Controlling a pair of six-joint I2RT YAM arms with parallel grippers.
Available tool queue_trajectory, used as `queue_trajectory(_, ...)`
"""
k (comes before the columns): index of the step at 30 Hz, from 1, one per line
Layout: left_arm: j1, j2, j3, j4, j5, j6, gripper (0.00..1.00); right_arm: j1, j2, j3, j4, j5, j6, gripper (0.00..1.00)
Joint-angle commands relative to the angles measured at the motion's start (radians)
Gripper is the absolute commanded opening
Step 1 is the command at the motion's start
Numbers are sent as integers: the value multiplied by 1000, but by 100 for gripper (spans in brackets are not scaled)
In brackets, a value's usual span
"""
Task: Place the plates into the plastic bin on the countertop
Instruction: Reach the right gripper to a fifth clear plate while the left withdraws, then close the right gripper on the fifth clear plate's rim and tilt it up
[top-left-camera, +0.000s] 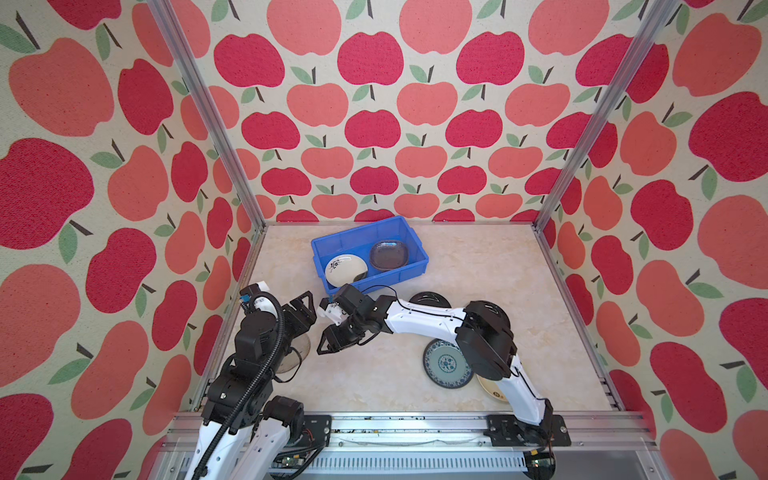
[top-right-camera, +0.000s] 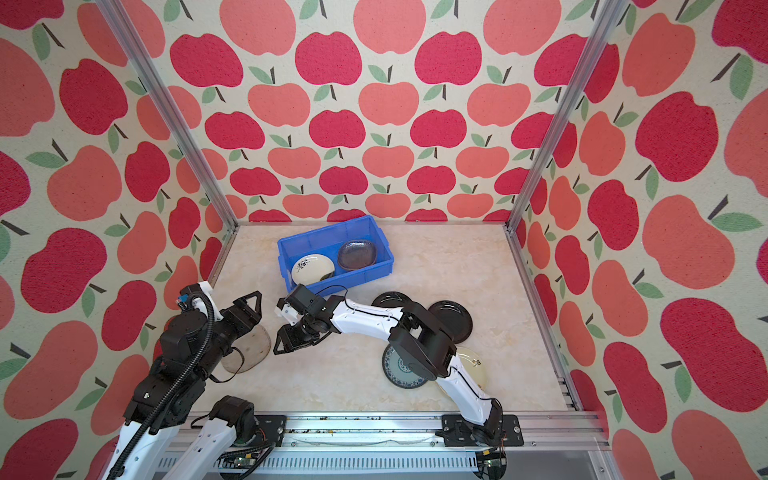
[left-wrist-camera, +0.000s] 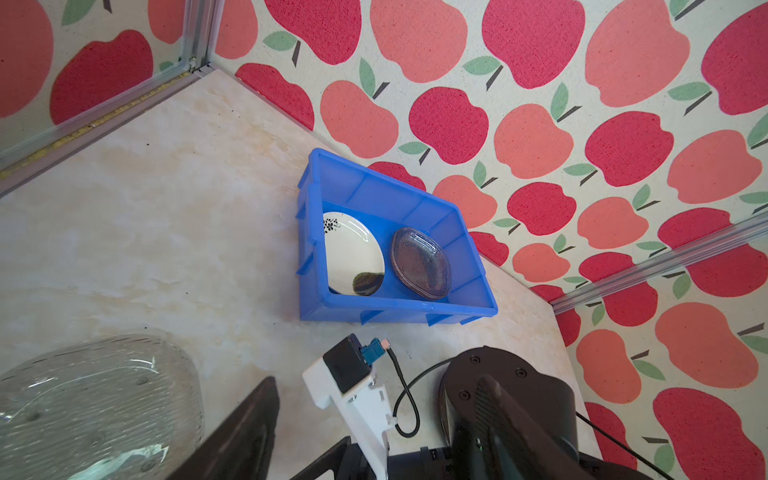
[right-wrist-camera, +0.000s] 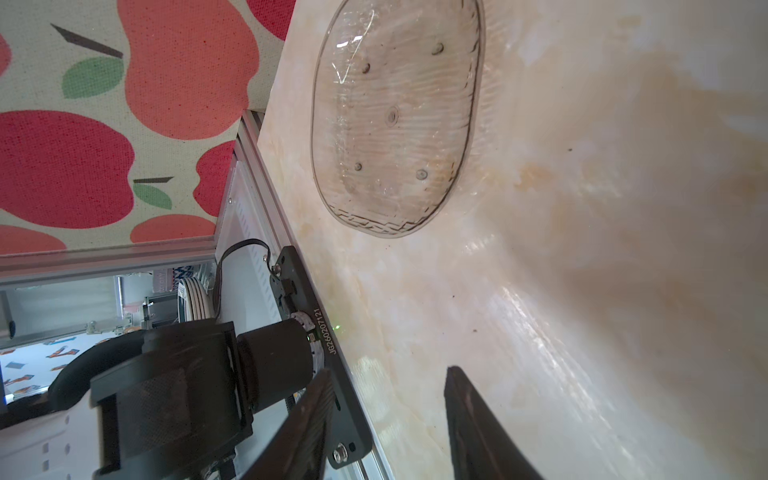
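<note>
Apple-patterned walls (top-left-camera: 374, 124), red and coral fruit with green leaves, close the scene at nine, twelve and three o'clock in both top views. Two aluminium posts (top-left-camera: 208, 116) rise from the back corners, toward eleven and one o'clock. An aluminium rail (top-left-camera: 415, 428) and a slotted white duct (top-left-camera: 415, 462) lie at six o'clock.

Twin top views high overhead, wrist views low, sharing glass plate (right-wrist-camera: 395, 116)

Left claw (top-left-camera: 311, 316) open and empty. Right arm reaches across the middle; right claw (right-wrist-camera: 390, 374) parted and empty.
</note>
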Motion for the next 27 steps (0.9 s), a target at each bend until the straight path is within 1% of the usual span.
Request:
queue_trajectory(1,6,8,-16,-3,31,12,79,-9,52,107,-3,-23,77,47)
queue_trajectory(5,18,38,-18,39,85,22,82,-11,140,189,-3,-35,173,46)
queue_trajectory(7,31,53,-19,61,129,26,84,-11,177,225,-5,-39,214,45)
queue_trajectory(12,80,68,-50,154,253,34,89,1,217,288,-47,13,227,45)
queue_trajectory(16,121,88,-77,207,346,25,93,8,224,282,-59,65,248,44)
queue_trajectory(19,135,85,-92,218,374,24,94,8,236,282,-59,64,272,43)
queue_trajectory(27,162,43,-130,217,392,25,94,8,284,332,-55,67,302,38)
